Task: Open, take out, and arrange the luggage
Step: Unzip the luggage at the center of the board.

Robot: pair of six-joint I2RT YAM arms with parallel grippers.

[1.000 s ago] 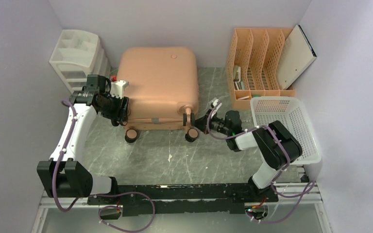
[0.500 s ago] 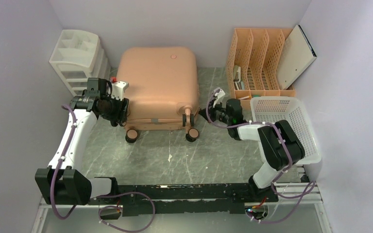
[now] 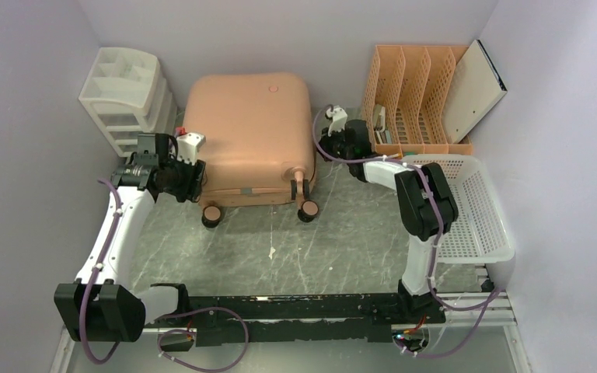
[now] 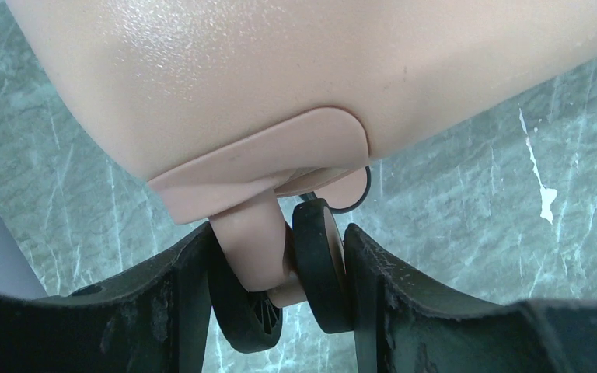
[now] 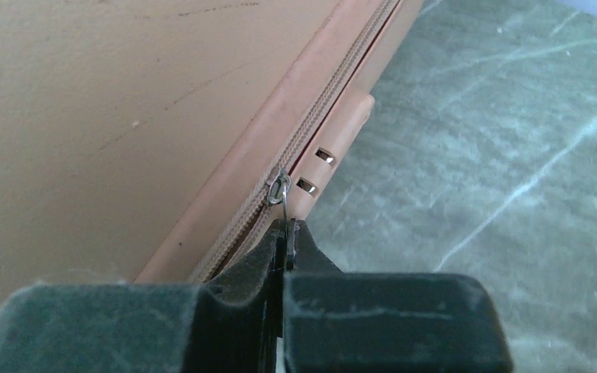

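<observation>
Two arms are busy with the luggage (image 3: 249,128), the big pink case that lies flat at the back of the table (image 3: 280,249), between the white drawers (image 3: 124,89) and the orange rack (image 3: 408,93). Its lid is down. The left gripper (image 4: 280,299) has stayed at the near left corner. Its jaws are closed around a wheel (image 4: 320,268) to hold the case in place. The right gripper (image 5: 286,242) is the one that moved. A second ago it was down by the near right wheel. Now it is about halfway up the right side of the case. Its jaws are pinched tight on the little metal zip pull (image 5: 278,189). The case has also turned a tiny bit. I think the zip is being dragged along the side, so the opening step is under way but not done. The zip must go round more before the lid can lift, and nothing has been taken out yet
</observation>
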